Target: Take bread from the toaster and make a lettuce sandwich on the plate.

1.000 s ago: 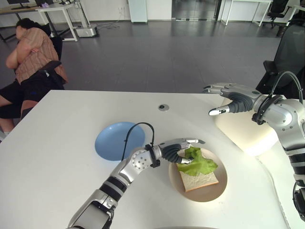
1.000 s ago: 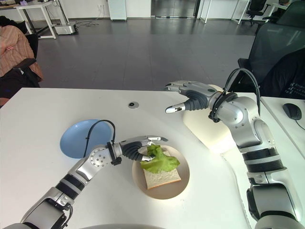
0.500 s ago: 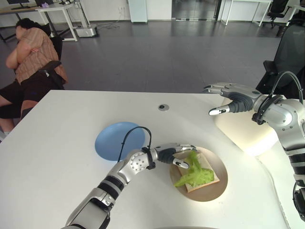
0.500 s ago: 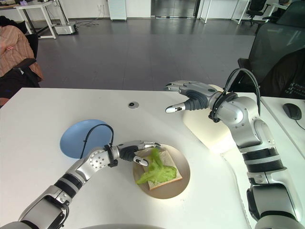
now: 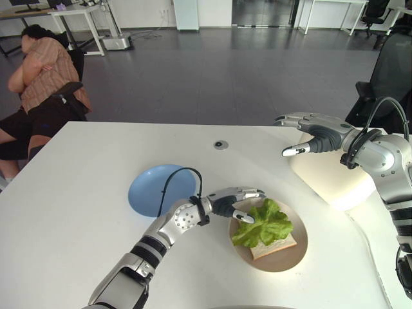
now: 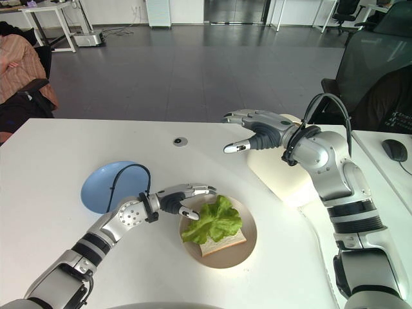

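Observation:
A tan plate (image 5: pixel 291 257) lies near the table's front with a slice of bread (image 5: pixel 278 243) on it. A green lettuce leaf (image 5: pixel 264 222) lies spread over the bread and hides most of it. My left hand (image 5: pixel 232 201) hovers at the plate's left rim, open, with its fingertips just beside the leaf's edge. Off to the right stands the white toaster (image 5: pixel 328 177). My right hand (image 5: pixel 310 132) is held open above the toaster's near side, palm down, holding nothing.
A blue plate (image 5: pixel 151 190) lies left of the tan plate, just behind my left forearm. A small round insert (image 5: pixel 221 145) is set in the tabletop farther back. A computer mouse (image 6: pixel 391 149) rests on the desk at far right.
The lettuce has left my left hand and now lies flat on the bread. My left hand has drawn back a little toward the plate's left rim. The right arm has not moved.

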You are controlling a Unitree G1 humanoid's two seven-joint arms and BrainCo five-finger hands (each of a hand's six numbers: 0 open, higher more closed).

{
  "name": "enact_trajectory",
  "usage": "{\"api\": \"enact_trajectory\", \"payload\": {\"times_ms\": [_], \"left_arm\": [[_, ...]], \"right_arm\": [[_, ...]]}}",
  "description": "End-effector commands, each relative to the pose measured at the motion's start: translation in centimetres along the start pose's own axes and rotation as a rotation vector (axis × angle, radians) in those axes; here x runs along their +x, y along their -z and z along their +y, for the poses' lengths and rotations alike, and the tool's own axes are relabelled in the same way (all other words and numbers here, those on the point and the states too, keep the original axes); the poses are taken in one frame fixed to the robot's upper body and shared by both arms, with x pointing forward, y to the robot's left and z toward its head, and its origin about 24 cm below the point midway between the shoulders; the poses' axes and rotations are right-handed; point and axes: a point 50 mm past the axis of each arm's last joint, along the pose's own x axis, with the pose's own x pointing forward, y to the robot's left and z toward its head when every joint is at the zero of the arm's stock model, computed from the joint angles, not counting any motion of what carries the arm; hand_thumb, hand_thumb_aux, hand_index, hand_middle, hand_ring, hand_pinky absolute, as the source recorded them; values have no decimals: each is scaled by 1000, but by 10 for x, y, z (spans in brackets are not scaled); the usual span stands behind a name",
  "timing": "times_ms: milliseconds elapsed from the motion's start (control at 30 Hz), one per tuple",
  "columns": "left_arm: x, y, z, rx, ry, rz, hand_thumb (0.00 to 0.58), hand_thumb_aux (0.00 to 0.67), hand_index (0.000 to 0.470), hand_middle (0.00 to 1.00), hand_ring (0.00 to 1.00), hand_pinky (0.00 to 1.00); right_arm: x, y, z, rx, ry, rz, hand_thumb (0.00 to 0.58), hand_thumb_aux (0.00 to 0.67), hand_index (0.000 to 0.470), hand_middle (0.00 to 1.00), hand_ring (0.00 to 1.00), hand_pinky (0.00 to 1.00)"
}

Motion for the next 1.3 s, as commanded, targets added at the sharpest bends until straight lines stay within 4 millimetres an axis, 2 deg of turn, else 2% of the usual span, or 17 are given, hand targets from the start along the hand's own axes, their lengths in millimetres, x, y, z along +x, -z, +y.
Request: {"api": "enact_trajectory", "payload": {"times_ms": [33,167,400,567,600,633,667,1000,1067,1133,1200,1300], "left_arm": [[-4,-4,32,-17,-219,-27,0,0,0,0,0,0],[-23,1,57,-212,-469,-52,0,0,0,0,0,0],[-41,9,71,-383,-605,-55,0,0,0,0,0,0],[-43,9,73,-380,-606,-49,0,0,0,0,0,0],[-43,9,73,-380,-605,-48,0,0,0,0,0,0],[-43,9,73,-380,-603,-47,0,0,0,0,0,0],[-43,10,73,-380,-602,-46,0,0,0,0,0,0],[-44,16,71,-383,-598,-21,0,0,0,0,0,0],[-45,17,71,-381,-602,-16,0,0,0,0,0,0],[-45,17,71,-380,-603,-15,0,0,0,0,0,0],[-45,17,71,-379,-600,-17,0,0,0,0,0,0],[-46,17,72,-376,-599,-19,0,0,0,0,0,0]], "right_arm": [[-7,15,-4,-74,21,101,0,0,0,0,0,0],[-23,53,-14,-255,34,343,0,0,0,0,0,0],[-53,104,-11,-361,-50,688,0,0,0,0,0,0],[-62,113,-7,-328,-107,765,0,0,0,0,0,0],[-62,113,-5,-322,-124,766,45,26,18,0,0,0],[-63,113,-4,-311,-140,765,438,339,238,0,0,0],[-63,112,-2,-302,-158,761,580,662,464,0,0,0],[-50,94,-3,-157,-116,624,580,670,470,0,0,0],[-49,95,-9,-157,-92,622,580,670,470,0,0,0],[-50,98,-20,-172,-37,633,580,670,470,0,0,0],[-53,99,-40,-203,75,634,580,670,470,0,0,0],[-50,82,-75,-188,296,513,580,670,470,0,0,0]]}}
